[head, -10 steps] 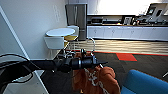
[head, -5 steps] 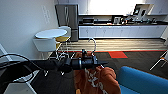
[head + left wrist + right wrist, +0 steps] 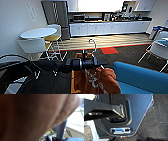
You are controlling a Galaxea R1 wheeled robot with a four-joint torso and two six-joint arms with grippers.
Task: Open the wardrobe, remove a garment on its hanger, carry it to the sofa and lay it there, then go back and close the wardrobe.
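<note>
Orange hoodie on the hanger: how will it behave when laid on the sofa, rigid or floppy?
Probably floppy: the hoodie hangs in soft folds below the left gripper. Likely to slump and bunch on the sofa. The hanger hook looks thin, so it may swing.

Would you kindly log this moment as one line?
phase: carrying | left gripper: holding hanger | garment: hanging below | sofa: close right
</note>
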